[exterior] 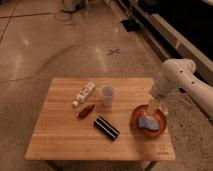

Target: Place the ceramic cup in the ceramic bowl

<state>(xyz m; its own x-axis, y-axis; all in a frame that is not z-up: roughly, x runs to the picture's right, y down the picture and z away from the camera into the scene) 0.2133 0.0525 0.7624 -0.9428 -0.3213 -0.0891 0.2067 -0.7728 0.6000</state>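
The ceramic cup (pixel 107 95) is small and whitish and stands upright near the middle of the wooden table (pixel 60 140). The ceramic bowl (pixel 137 116) is red-orange and sits at the table's right side, to the right of the cup and a little nearer. A blue thing (pixel 148 123) lies in it. My gripper (pixel 152 106) hangs from the white arm (pixel 176 76) at the table's right edge, just above the bowl's far rim. It is well right of the cup and holds nothing that I can see.
A white bottle with a label (pixel 83 93) lies left of the cup. A small red-brown object (pixel 86 110) lies in front of it. A black bar (pixel 106 127) lies at the table's front middle. Polished floor surrounds the table, with a dark wall at the right.
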